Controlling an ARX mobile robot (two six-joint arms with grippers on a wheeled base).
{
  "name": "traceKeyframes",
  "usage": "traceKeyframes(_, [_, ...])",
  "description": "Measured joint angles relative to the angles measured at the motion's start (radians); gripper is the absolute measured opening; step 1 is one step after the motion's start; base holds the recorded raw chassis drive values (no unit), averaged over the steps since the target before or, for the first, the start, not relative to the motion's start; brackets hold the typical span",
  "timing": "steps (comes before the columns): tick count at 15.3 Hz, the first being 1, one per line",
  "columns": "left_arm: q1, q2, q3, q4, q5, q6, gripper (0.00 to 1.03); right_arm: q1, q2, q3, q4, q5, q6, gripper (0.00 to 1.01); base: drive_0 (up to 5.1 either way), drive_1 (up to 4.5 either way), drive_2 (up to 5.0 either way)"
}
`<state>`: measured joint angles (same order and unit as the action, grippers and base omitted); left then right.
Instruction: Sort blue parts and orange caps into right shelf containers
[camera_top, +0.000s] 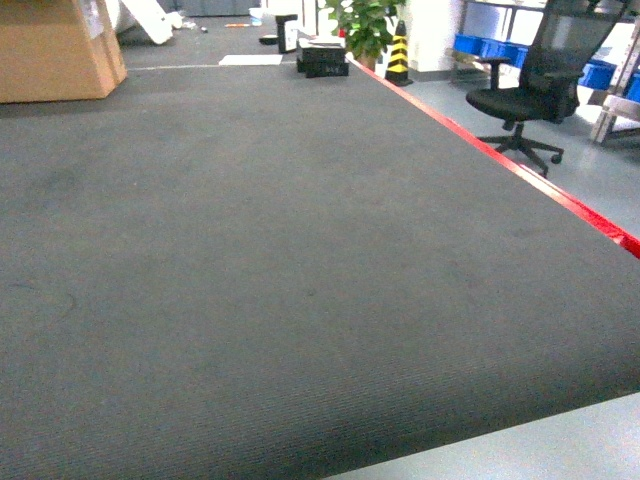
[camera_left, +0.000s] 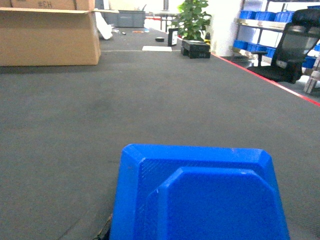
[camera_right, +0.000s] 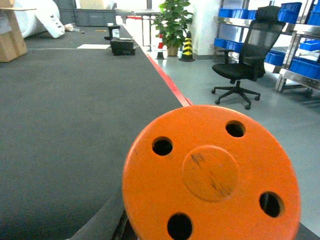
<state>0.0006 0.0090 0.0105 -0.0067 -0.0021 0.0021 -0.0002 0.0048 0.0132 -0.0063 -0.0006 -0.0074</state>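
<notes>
Transport step, as you can judge it. A blue part (camera_left: 200, 197) fills the left wrist view, an orange cap (camera_right: 212, 175) the right; both pincers are most likely closed on them. Blue crates (camera_right: 305, 67) sit on shelves far right ahead: drive there.

Dark grey conveyor belt edged by a red side rail, with a black office chair (camera_top: 530, 90) on the pale floor (camera_top: 600, 180) beyond.

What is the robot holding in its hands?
Probably a blue part on the left and an orange cap on the right. The grippers are hidden, but both are most likely closed on something.
</notes>
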Motion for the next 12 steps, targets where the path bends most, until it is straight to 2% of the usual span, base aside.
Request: traceKeyframes(12, [0.0,0.0,0.0,0.0,0.0,0.0,0.44,0.0,0.0,0.0,0.0,0.0,0.0,0.45,-1.7,-1.67,-1.7])
